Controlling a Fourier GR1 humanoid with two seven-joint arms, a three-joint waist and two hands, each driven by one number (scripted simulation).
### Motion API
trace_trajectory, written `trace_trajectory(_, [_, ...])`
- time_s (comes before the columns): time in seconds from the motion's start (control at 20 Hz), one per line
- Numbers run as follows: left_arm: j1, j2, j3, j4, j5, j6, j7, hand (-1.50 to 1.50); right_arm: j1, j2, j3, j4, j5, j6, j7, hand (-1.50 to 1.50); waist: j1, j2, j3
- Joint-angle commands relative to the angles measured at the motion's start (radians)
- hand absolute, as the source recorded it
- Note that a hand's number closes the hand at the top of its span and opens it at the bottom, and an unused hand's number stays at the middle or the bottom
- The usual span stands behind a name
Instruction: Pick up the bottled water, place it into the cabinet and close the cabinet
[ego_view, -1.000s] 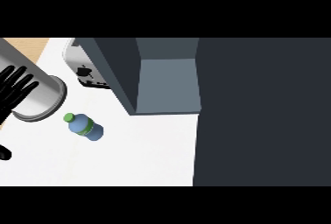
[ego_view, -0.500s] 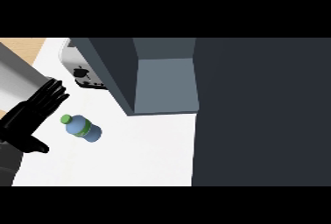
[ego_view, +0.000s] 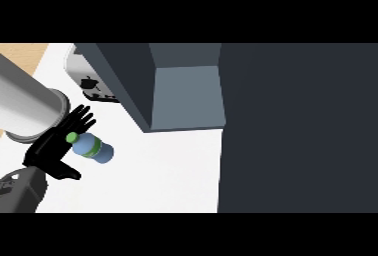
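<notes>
The bottled water (ego_view: 95, 149), blue with a green cap (ego_view: 71, 137), stands upright on the white counter (ego_view: 162, 175) at the left. My left hand (ego_view: 53, 147) is right beside it on the left, fingers straight and pointing up-right, with the cap against the palm side. The hand is open and nothing is curled round the bottle. Its grey forearm (ego_view: 26, 107) fills the lower left corner. The cabinet (ego_view: 184, 95) stands open to the bottle's upper right, its grey-blue inside showing. My right hand does not show.
A large dark panel (ego_view: 295, 130) covers the whole right half of the view, beside the cabinet's opening. A pale appliance with black knobs (ego_view: 92, 85) stands left of the cabinet, just above my hand. A dark rounded part (ego_view: 18, 192) sits at the lower left edge.
My left hand has come down and rightward from the left edge until it is against the bottle's cap end. The bottle stands about where it was.
</notes>
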Motion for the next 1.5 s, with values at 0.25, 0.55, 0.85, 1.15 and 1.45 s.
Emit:
trace_trajectory(0.25, [-0.040,-0.025,-0.051,0.204,-0.117,-0.041,-0.227,-1.50,0.107,-0.056,0.048,-0.155,0.052,-0.004,0.002,-1.50,-0.010,0.001,-0.002])
trace_trajectory(0.55, [-0.034,-0.105,-0.072,0.254,-0.138,-0.001,-0.325,1.50,0.148,-0.079,0.051,-0.138,0.052,-0.001,-0.073,-1.50,-0.019,0.001,-0.004])
trace_trajectory(0.85, [-0.064,-0.061,-0.136,0.257,-0.237,0.065,-0.448,1.50,0.123,-0.082,0.063,-0.117,0.066,-0.026,-0.069,-1.50,-0.010,0.007,-0.004])
trace_trajectory(1.15, [0.025,-0.175,-0.148,0.265,-0.291,0.398,-0.621,1.50,0.188,-0.114,0.032,-0.123,0.037,-0.024,-0.131,-1.50,0.002,-0.004,0.000])
trace_trajectory(1.45, [0.131,-0.313,-0.130,0.197,-0.299,0.701,-0.742,1.50,0.186,-0.101,0.049,-0.123,0.064,-0.067,-0.123,-1.50,0.035,-0.008,0.002])
